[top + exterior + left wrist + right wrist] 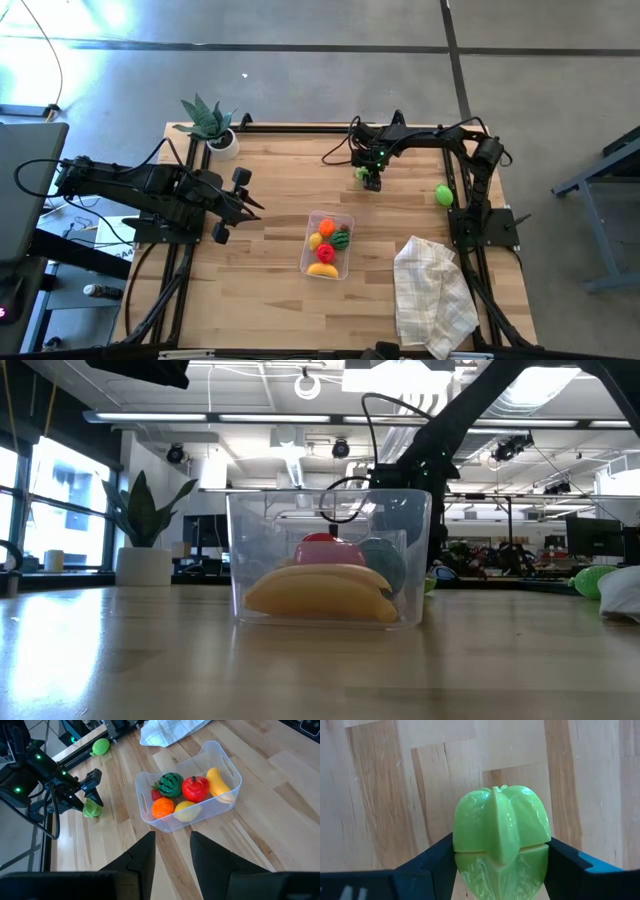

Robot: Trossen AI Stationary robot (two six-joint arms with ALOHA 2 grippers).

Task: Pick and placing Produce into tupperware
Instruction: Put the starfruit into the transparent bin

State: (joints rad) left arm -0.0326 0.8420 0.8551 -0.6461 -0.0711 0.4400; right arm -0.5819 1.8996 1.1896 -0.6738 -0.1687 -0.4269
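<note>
Right gripper closed on pale green ribbed produce piece, held between both fingers, just above bench. Nearer the bench front from this gripper: clear tupperware holding banana, lemon, orange, red piece, watermelon. To its outer side, well apart: second green piece. Left gripper parted, empty, raised beside tupperware, opposite side.
</note>
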